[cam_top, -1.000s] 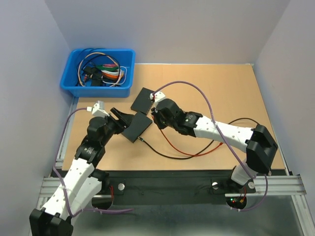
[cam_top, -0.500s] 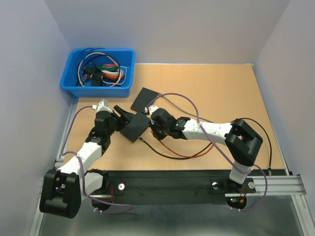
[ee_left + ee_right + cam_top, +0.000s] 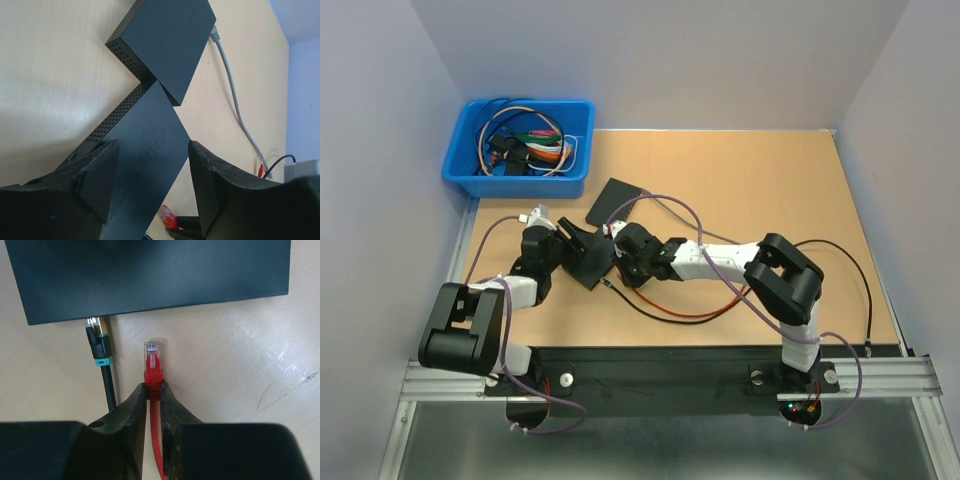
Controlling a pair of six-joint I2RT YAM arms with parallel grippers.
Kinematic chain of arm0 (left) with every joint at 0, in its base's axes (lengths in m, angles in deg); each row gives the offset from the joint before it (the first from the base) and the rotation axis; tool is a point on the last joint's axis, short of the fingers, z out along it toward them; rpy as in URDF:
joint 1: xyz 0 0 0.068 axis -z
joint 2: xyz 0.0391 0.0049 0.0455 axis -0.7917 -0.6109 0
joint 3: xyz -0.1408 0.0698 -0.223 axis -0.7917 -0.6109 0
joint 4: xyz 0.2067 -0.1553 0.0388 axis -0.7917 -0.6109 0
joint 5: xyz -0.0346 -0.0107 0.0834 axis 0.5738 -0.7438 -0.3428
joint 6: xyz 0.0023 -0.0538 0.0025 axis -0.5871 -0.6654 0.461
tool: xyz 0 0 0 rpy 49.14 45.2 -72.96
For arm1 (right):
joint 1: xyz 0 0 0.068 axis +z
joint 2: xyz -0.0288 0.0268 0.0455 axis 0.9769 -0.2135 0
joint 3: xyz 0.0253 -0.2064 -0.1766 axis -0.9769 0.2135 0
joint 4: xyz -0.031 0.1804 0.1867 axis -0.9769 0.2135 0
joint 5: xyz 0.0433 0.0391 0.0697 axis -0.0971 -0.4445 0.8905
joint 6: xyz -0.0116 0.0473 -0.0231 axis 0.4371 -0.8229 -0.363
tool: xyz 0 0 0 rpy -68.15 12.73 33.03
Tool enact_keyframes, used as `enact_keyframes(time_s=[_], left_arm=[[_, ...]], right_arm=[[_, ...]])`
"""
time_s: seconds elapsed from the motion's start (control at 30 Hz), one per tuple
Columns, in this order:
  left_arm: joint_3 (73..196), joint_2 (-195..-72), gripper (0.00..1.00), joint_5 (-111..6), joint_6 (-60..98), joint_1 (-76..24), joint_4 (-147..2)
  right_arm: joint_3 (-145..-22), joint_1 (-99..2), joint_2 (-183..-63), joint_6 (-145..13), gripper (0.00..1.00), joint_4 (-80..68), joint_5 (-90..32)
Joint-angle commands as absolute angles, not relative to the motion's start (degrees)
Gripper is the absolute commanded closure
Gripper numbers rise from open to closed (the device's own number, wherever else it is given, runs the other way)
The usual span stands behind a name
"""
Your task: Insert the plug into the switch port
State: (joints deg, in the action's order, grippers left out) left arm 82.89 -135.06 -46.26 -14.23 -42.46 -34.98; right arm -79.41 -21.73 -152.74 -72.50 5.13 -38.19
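The black switch [image 3: 593, 260] lies left of centre on the table, and it also shows in the left wrist view [image 3: 145, 165]. My left gripper [image 3: 578, 240] is open, its jaws [image 3: 152, 147] standing over the switch's top, one on each side. My right gripper [image 3: 623, 258] is shut on the red plug [image 3: 154, 360], gripping its boot [image 3: 154, 387]. The plug's clear tip points at the switch's edge [image 3: 150, 275] with a small gap between them. The plug also shows in the left wrist view [image 3: 169, 217], beside the switch. The ports themselves are hidden.
A black cable with a teal band [image 3: 100, 347] is plugged into the switch just left of the red plug. A second black box [image 3: 615, 200] touches the switch's far end. A grey cable [image 3: 235, 95] and a red cable [image 3: 670, 305] lie on the table. A blue bin of cables [image 3: 520, 148] stands at back left.
My right gripper has moved down with the red plug, close up to the switch. My left gripper has moved down toward the switch, and its arm has folded back.
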Motion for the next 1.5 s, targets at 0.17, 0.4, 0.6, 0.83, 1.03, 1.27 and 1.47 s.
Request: enact_keyframes(time_s=[0.17, 0.4, 0.6, 0.83, 1.03, 1.27, 1.47], left_arm=[[80.05, -141.14, 0.35, -41.36, -14.01, -42.68, -21.51], [78.73, -142.82, 0.36, -40.83, -13.23, -42.68, -19.92], [78.55, -144.05, 0.38, -39.78, -12.79, -42.77, -19.04], [78.64, -145.02, 0.38, -40.66, -11.03, -42.68, -20.01], [79.34, -146.6, 0.39, -40.4, -9.62, -42.68, -20.71], [79.69, -147.04, 0.39, -40.31, -9.45, -42.59, -20.98], [80.05, -145.73, 0.39, -39.69, -9.71, -42.59, -21.41]], right_arm=[[-84.81, -21.51, -155.18, -72.38, 1.0, 3.1, -39.88], [-86.83, -21.42, -156.5, -72.82, 1.0, 3.1, -41.99], [-88.58, -21.42, -157.81, -73.0, 1.0, 3.19, -43.04], [-89.64, -21.42, -157.55, -72.74, 1.0, 3.19, -45.07], [-90.96, -21.42, -158.43, -72.56, 1.0, 3.19, -43.23], [-92.1, -21.42, -158.52, -72.91, 0.99, 3.19, -40.58], [-92.28, -21.33, -158.69, -72.91, 1.0, 3.1, -40.32]])
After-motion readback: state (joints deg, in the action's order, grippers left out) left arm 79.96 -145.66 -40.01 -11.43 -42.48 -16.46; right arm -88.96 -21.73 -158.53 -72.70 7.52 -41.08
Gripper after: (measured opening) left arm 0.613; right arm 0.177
